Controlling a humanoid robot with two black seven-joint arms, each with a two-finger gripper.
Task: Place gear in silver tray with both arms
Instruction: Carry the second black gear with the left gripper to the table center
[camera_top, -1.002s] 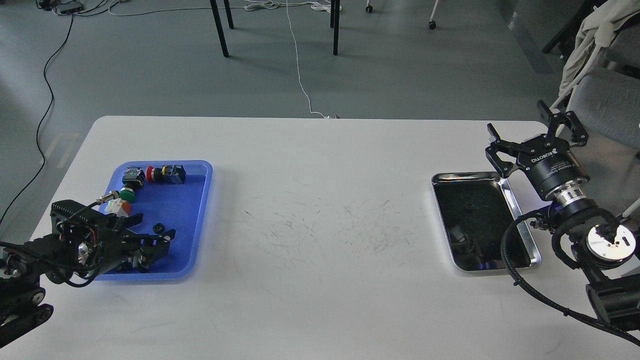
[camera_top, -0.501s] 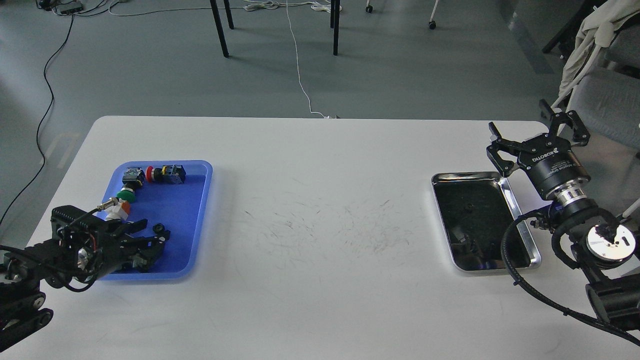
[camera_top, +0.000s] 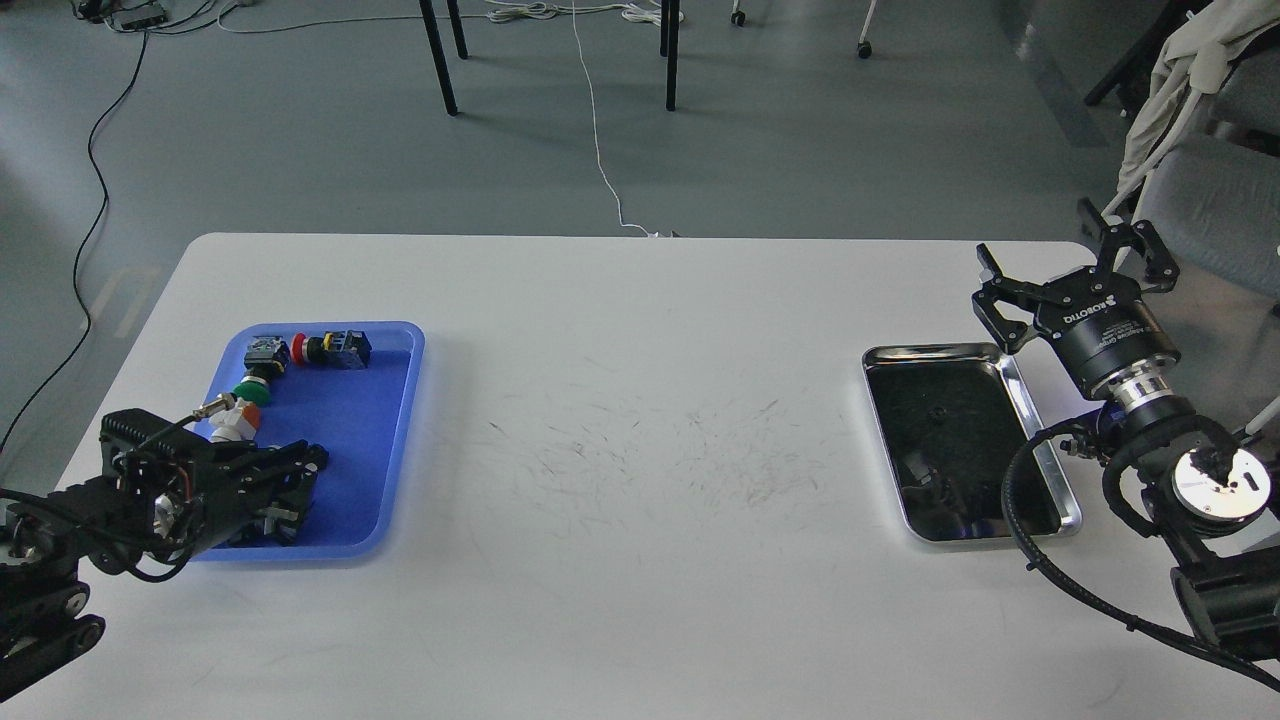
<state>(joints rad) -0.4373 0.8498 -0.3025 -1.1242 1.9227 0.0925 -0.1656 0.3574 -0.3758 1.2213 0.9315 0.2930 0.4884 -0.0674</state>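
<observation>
The small black gear lay in the blue tray (camera_top: 345, 420). It now sits hidden between the fingers of my left gripper (camera_top: 308, 468), which has closed on that spot low over the tray's near part. The silver tray (camera_top: 930, 350) stands at the right of the white table, and its dark floor holds no part. My right gripper (camera_top: 1075, 268) is open and empty. It hovers just past the silver tray's far right corner, near the table's right edge.
The blue tray also holds a red-button switch (camera_top: 332, 348), a green button (camera_top: 252, 392) and a few other small parts at its far left. Between the two trays is scuffed white table (camera_top: 650, 450). A chair with a cloth (camera_top: 1200, 150) stands behind my right arm.
My left gripper's fingers have closed around the gear, which showed between them before and is now covered. My right gripper has barely moved.
</observation>
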